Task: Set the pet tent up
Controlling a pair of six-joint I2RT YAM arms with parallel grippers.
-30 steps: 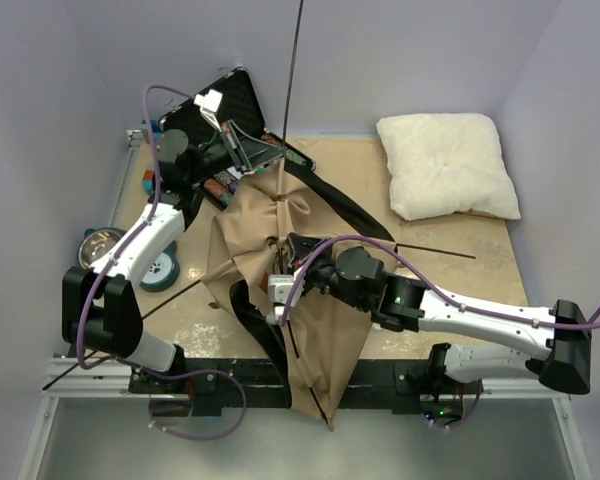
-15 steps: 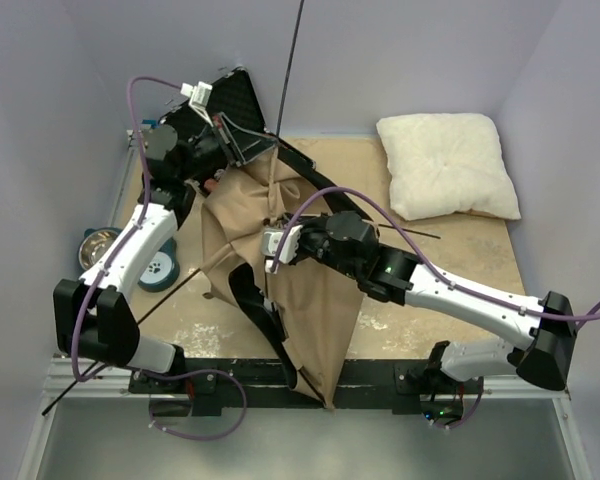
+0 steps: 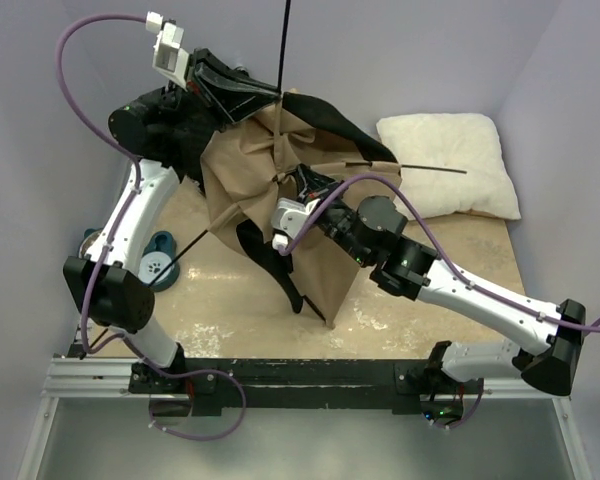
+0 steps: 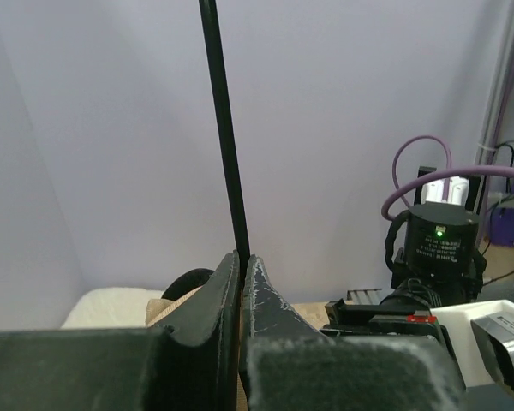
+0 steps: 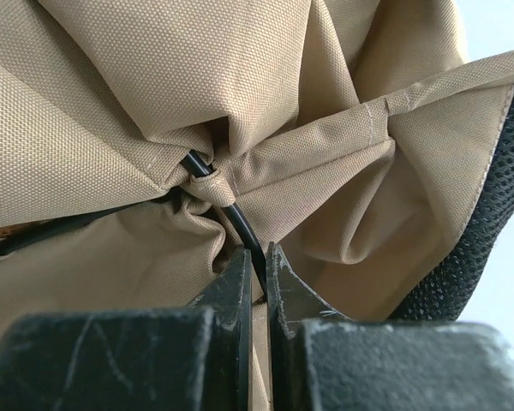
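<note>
The pet tent [image 3: 252, 170] hangs lifted off the table, its tan fabric bunched between both arms and a black panel [image 3: 330, 115] draped over its top. My left gripper [image 3: 271, 97] is high at the back and shut on a thin dark pole [image 3: 284, 35] that points straight up. In the left wrist view that pole [image 4: 224, 137] rises from between the closed fingertips of the left gripper [image 4: 241, 257]. At the tent's middle, my right gripper [image 3: 302, 190] is shut on another pole. The right wrist view shows this pole [image 5: 242, 229] coming out of a fabric loop [image 5: 207, 183] into the right gripper [image 5: 258, 259].
A white pillow [image 3: 448, 165] lies at the back right, with a pole end [image 3: 432, 168] sticking out over it. A blue bowl [image 3: 160, 271] and a metal bowl [image 3: 87, 242] sit at the left edge. Another pole [image 3: 185, 250] slants down to the left. Walls stand close on three sides.
Both arms have risen and moved toward the back, carrying the tent up off the table. The left arm went much higher. The fabric now hangs higher.
</note>
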